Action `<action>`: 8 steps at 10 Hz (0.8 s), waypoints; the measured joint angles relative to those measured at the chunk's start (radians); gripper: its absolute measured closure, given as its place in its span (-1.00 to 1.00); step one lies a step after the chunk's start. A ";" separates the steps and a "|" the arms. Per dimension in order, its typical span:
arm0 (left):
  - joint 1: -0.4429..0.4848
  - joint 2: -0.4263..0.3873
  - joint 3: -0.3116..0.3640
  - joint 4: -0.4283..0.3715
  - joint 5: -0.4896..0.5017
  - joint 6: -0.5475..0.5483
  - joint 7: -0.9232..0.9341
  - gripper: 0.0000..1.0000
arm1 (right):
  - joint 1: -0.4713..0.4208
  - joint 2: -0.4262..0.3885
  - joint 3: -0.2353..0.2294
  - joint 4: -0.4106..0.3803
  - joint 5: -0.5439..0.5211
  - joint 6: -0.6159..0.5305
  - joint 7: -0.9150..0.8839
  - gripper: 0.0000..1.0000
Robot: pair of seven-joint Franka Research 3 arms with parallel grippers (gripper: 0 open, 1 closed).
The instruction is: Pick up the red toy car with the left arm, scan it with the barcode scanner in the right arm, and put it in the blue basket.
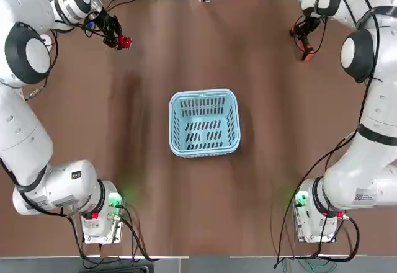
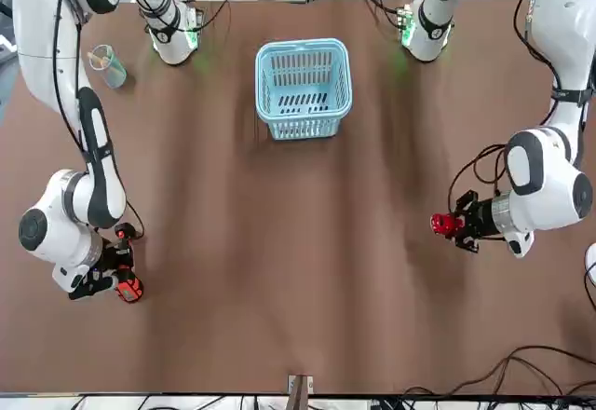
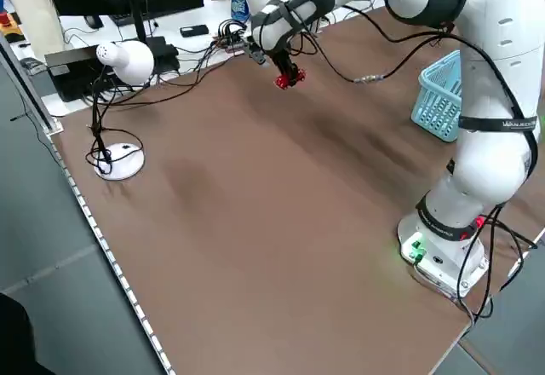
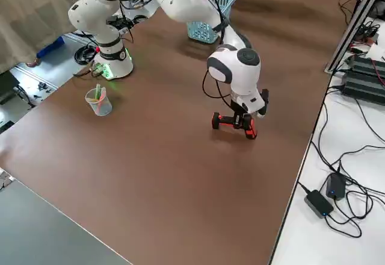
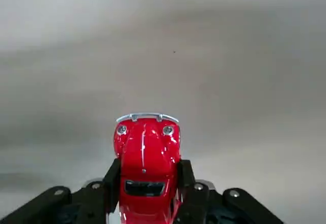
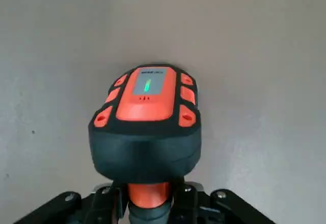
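Top view: left gripper [image 1: 119, 41] clamps the red toy car [image 1: 125, 41] near the table's [image 1: 198, 49] far-left corner; right gripper [image 1: 305, 49] clamps the barcode scanner [image 1: 306, 53] near the far-right corner.

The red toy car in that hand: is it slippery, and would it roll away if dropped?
Probably slippery: the red toy car looks glossy and rounded, pinched by the left hand. Likely stiff and light, being far smaller than the blue basket. It might roll, though no wheels show.
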 joint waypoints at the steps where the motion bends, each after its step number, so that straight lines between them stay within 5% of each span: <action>1: 0.001 -0.003 -0.020 0.007 -0.036 -0.003 0.004 0.01 | 0.000 0.000 0.000 0.002 0.000 -0.012 0.000 0.26; 5: -0.006 -0.117 -0.173 0.029 -0.108 -0.030 -0.104 0.01 | 0.025 -0.002 0.016 0.023 0.033 -0.119 0.000 0.26; 8: -0.085 -0.223 -0.268 0.045 0.024 -0.069 -0.452 0.01 | 0.047 -0.033 0.077 0.104 0.313 -0.397 0.003 0.26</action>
